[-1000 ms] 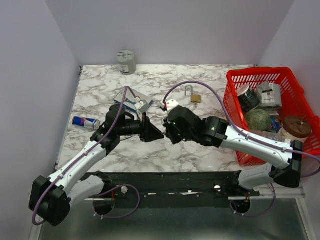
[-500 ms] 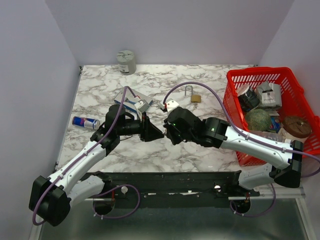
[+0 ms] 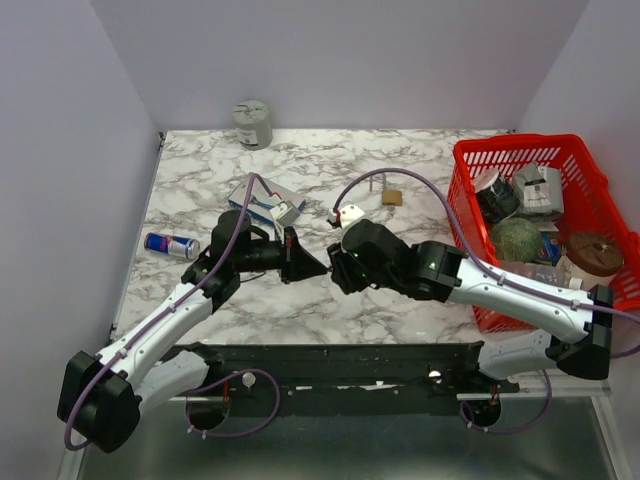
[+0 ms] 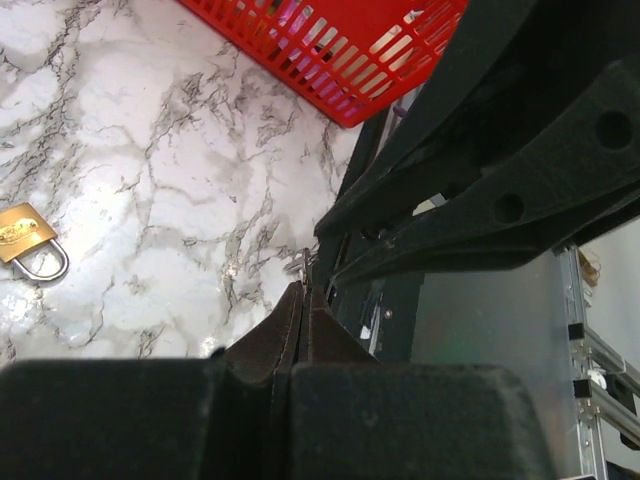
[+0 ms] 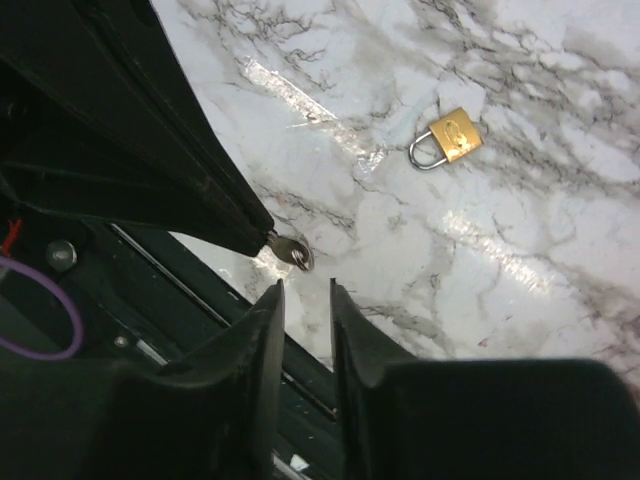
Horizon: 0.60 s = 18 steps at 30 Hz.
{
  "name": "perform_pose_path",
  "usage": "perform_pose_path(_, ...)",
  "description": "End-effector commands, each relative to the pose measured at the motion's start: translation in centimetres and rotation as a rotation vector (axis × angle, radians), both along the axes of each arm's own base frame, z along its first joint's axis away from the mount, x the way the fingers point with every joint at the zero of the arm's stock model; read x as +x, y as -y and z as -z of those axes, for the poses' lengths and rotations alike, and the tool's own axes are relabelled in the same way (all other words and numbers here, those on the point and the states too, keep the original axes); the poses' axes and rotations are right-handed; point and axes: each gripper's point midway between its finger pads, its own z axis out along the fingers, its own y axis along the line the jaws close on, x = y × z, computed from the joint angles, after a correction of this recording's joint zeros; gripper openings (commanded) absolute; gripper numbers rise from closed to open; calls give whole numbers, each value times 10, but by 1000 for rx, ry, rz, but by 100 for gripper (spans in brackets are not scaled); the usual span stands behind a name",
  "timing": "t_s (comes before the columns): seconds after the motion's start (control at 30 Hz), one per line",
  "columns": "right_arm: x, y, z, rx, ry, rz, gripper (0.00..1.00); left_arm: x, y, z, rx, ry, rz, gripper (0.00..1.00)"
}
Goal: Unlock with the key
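A small silver key [image 5: 290, 252] sticks out of the tips of my left gripper [image 3: 322, 270], which is shut on it above the marble table. In the left wrist view only a sliver of the key [image 4: 303, 262] shows past the shut left gripper [image 4: 303, 290]. My right gripper [image 3: 340, 272] faces it tip to tip; in its own view the right gripper [image 5: 305, 290] stands a little open, just short of the key and empty. The brass padlock [image 3: 391, 196] lies flat on the table behind them, its shackle closed, also seen as the padlock [image 5: 452, 138] and the padlock [image 4: 25, 237].
A red basket [image 3: 515, 143] full of objects stands at the right edge. A blue-and-white box [image 3: 262, 203] and a drink can [image 3: 170, 244] lie left of the arms. A grey canister [image 3: 253, 123] is at the back. A black rail [image 3: 350, 360] runs along the near edge.
My left gripper has shut on the key. My right gripper has let go of it, opened a little and drawn back slightly to the right.
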Motion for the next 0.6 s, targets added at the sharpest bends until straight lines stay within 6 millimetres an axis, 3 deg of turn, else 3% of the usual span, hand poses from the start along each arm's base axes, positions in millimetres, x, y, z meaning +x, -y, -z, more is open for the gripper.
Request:
perform_pose_path(0.0, -1, 16, -27, 112, 72, 30, 62, -9, 1, -7, -31, 67, 50, 0)
perform_pose_path(0.07, -3, 21, -39, 177, 82, 20, 81, -12, 2, -8, -33, 66, 67, 0)
perform_pose_path(0.13, -11, 27, -52, 272, 78, -33, 85, -19, 4, -8, -38, 62, 111, 0)
perform_pose_path(0.33, -37, 29, -74, 426, 44, -208, 73, -50, 14, -5, -36, 54, 272, 0)
perform_pose_path(0.57, -58, 11, -50, 406, -85, -339, 56, -78, 22, -1, -11, 67, 400, 0)
